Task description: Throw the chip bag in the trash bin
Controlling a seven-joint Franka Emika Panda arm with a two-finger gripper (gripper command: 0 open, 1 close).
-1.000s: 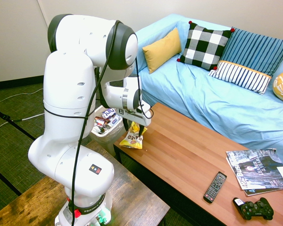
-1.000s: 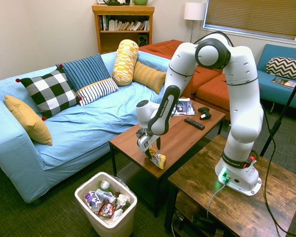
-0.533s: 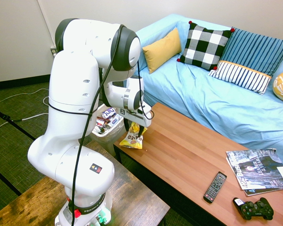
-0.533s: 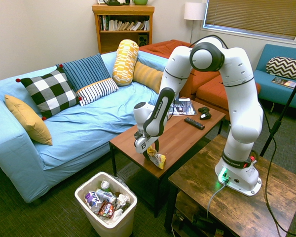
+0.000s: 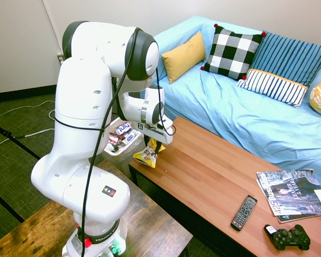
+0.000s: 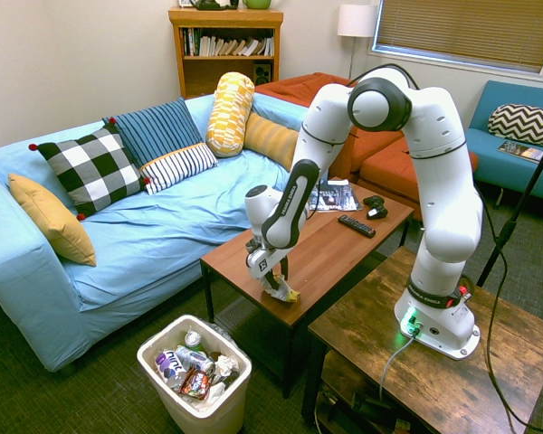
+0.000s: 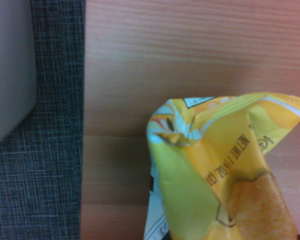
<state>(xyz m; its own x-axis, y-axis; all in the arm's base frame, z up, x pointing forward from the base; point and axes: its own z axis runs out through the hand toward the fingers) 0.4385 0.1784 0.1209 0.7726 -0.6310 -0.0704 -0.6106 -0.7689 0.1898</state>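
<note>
Yellow bag: chip bag (image 5: 148, 155) sits at the near-left corner of the wooden coffee table (image 5: 214, 176), centre-left in the first exterior view; I see it crumpled up under the claw.
Claw: gripper (image 5: 154, 151) points steeply down onto the bag, fingers either side of its top; from here it reads as pinching the bag, bag bottom touching the tabletop in the second exterior view (image 6: 281, 291).
Wrist cam: yellow foil (image 7: 225, 170) fills the lower right, wood grain behind it, dark carpet strip along the left.
Bin: trash bin (image 6: 195, 375) on the floor, lower left of the second exterior view, just off the table's end; wrappers piled inside.
Bag vs bin: apart, bag up on the table, not over the rim.
Table far end: remote (image 5: 244, 212), black game controller (image 5: 288, 237), magazine (image 5: 294, 194), lower right of the first exterior view.
Backdrop: blue sofa (image 5: 246, 118) with cushions.
</note>
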